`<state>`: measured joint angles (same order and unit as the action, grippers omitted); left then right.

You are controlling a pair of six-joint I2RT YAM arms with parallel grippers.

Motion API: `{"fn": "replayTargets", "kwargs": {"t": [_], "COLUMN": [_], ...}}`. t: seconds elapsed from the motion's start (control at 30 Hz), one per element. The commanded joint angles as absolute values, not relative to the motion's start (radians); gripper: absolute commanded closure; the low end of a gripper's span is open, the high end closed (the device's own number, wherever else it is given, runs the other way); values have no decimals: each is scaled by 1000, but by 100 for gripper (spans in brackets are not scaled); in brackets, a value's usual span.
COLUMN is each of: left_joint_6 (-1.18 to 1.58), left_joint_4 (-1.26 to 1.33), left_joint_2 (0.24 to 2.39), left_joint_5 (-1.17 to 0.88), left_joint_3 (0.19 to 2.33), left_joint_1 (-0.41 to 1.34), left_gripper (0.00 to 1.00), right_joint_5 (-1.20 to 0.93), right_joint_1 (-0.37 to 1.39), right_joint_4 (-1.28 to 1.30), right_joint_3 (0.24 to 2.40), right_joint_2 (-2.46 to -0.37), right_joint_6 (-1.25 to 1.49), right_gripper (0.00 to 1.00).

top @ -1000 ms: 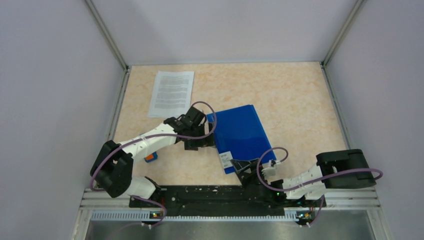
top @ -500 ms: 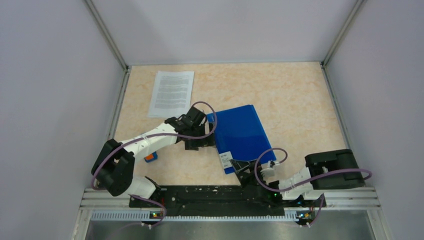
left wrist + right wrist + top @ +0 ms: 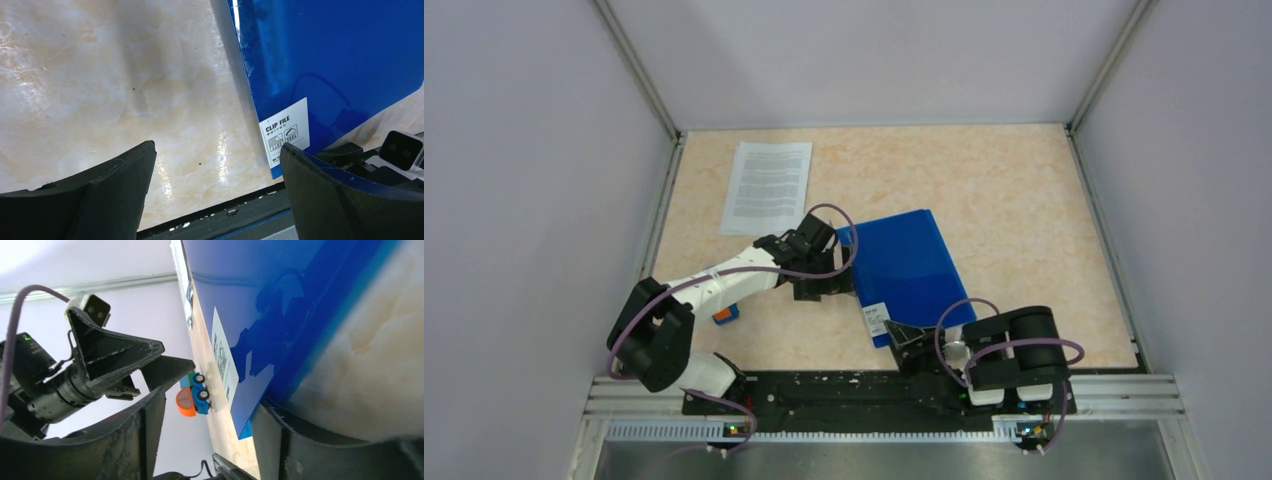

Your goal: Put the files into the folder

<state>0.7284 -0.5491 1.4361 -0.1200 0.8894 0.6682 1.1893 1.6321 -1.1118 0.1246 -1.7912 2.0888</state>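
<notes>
In the top view, the folder (image 3: 904, 262) lies shut and skewed near the middle of the counter (image 3: 1014, 190). The files (image 3: 767, 187) lie flat by the far-left corner, well apart from it. The left gripper (image 3: 824, 285) sits at the folder's left edge and the right gripper (image 3: 906, 340) at its near corner.

In the left wrist view, the jaws are spread wide over bare counter, holding nothing. The folder's white label (image 3: 285, 136) is just beside the right finger.

In the right wrist view, the jaws stand apart with the folder's near corner in the gap, apparently unclamped.

The step in hand is probably opening the cover. The next move calls for pinching only the top cover and lifting it.
</notes>
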Motion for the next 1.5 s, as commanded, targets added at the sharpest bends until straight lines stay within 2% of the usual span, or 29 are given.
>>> {"fn": "replayTargets", "kwargs": {"t": [0.0, 0.13, 0.3, 0.37, 0.63, 0.8, 0.83, 0.87, 0.9, 0.97, 1.13, 1.33, 1.47], "left_joint_6": [706, 703, 694, 692, 678, 675, 673, 672, 673, 676, 696, 731, 763], "left_joint_4": [-533, -553, -588, -602, -660, -687, -691, -694, -697, -700, -734, -780, -786], "left_joint_2": [1430, 1408, 1379, 1369, 1339, 1325, 1321, 1318, 1315, 1311, 1306, 1300, 1294], "left_joint_5": [-126, -124, -121, -120, -96, -92, -90, -90, -91, -96, -102, -128, -137], "left_joint_3": [887, 891, 905, 915, 971, 1002, 1005, 1008, 1011, 1020, 1076, 1180, 1257], "left_joint_1": [657, 639, 616, 607, 586, 579, 575, 573, 569, 561, 546, 512, 498], "left_gripper": [1, 1, 1, 1, 1, 1, 1, 1, 1, 1, 1, 1, 1], "right_joint_5": [1242, 1238, 1212, 1209, 1187, 1144, 1138, 1133, 1135, 1150, 1159, 1176, 1198], "right_joint_1": [1617, 1597, 1595, 1595, 1594, 1592, 1592, 1592, 1592, 1591, 1591, 1593, 1603], "right_joint_4": [-1502, -1710, -1723, -1723, -1632, -1032, -847, -511, -294, -59, 230, 531, 605], "right_joint_3": [93, 82, 85, 77, 31, 99, 139, 202, 296, 394, 580, 833, 945], "right_joint_2": [-1918, -2039, -2074, -2053, -1822, -1453, -1372, -1295, -1238, -1179, -1189, -1379, -1478], "right_joint_6": [2168, 2069, 2037, 1989, 1716, 1680, 1681, 1716, 1721, 1625, 1420, 1258, 1116], "right_gripper": [43, 63, 92, 100, 100, 100, 100, 100, 100, 100, 100, 100, 100]}}
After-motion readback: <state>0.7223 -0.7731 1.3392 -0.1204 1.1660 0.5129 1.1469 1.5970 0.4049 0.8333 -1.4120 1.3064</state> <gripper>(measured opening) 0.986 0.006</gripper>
